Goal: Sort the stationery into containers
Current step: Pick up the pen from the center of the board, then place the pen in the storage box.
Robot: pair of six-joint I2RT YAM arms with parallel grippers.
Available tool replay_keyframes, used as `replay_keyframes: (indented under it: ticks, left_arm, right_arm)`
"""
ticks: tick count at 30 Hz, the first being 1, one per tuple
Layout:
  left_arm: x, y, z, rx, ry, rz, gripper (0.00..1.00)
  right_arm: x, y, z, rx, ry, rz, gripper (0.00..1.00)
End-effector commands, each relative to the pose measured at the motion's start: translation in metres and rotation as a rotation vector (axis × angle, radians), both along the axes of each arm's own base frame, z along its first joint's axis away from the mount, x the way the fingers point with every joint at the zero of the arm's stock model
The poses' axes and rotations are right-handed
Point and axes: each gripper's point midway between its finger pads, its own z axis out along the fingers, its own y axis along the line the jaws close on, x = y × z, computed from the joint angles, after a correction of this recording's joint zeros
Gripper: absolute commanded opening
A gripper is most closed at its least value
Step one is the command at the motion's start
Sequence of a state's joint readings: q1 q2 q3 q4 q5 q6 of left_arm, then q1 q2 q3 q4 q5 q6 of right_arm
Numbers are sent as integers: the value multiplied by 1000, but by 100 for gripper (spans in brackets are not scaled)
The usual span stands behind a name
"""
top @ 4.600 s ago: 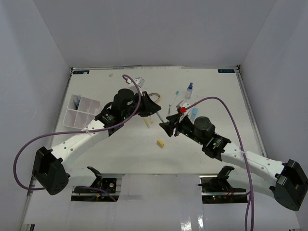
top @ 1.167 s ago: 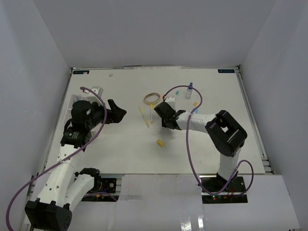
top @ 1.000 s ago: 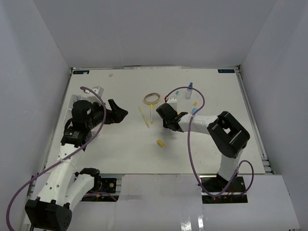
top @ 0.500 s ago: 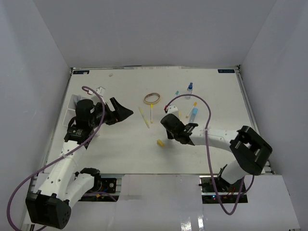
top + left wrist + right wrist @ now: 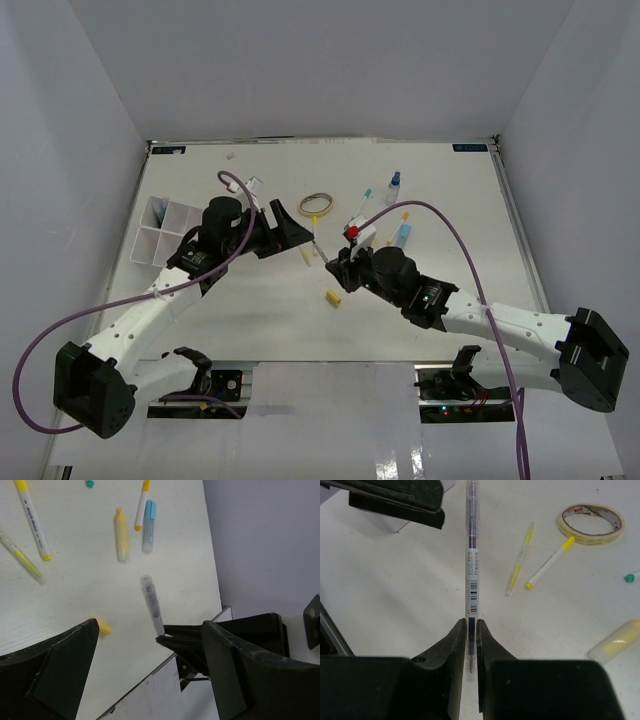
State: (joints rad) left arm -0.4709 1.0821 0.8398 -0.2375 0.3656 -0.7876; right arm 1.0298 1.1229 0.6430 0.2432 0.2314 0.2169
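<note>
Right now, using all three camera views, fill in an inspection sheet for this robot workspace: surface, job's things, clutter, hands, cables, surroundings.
Surface: white table, flat, stationery scattered across its middle and far side.
Job's things: divided tray at left; tape ring, small bottle, yellow eraser piece and markers lying loose; one pen held.
Clutter: nothing seen.
Hands: right hand shut on the pen; left hand open, the pen's free end seen between its fingers.
Cables: a purple cable loops off each arm.
Surroundings: plain grey walls on three sides.
</note>
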Motion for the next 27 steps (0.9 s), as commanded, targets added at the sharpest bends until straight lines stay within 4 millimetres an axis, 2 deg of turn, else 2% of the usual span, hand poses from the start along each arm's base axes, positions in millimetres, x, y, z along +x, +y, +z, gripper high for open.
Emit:
replay_keyframes:
  ticks: [1, 4, 7, 8, 11, 12, 14, 15, 19, 22, 23, 24, 27]
  left_arm:
    - [14, -13, 37, -43, -97, 39, 94]
    - [14, -24, 36, -44, -93, 31, 90]
    - [15, -35, 31, -38, -79, 24, 80]
    - [15, -37, 30, -36, -79, 22, 74]
    - [14, -44, 26, -27, -68, 16, 65]
    - [14, -45, 25, -25, -66, 18, 57]
    - [14, -46, 26, -28, -71, 21, 47]
    - [14, -47, 28, -32, -76, 20, 39]
    - [14, -43, 33, -36, -96, 36, 25]
    - [14, -41, 32, -28, -103, 46, 15]
    - [15, -39, 31, -21, -107, 55, 10]
    - [15, -38, 30, -20, -108, 60, 8]
    - [15, -32, 29, -2, -117, 80, 5]
  right_arm:
    - [-6, 14, 34, 105, -99, 85, 8]
    - [-8, 16, 37, 116, -105, 98, 8]
    - [-10, 17, 39, 134, -112, 111, 9]
    - [-11, 16, 39, 139, -113, 111, 10]
    - [-11, 15, 37, 141, -113, 111, 10]
    - [-10, 15, 37, 143, -113, 104, 11]
    - [-10, 14, 35, 141, -113, 100, 12]
    - [-9, 13, 35, 141, -115, 92, 14]
    - [-9, 11, 31, 147, -111, 85, 20]
    - [-9, 10, 30, 145, -108, 80, 32]
    - [-9, 9, 29, 144, -108, 75, 41]
    - [-8, 8, 29, 144, -107, 72, 45]
    - [-8, 4, 29, 145, -111, 60, 65]
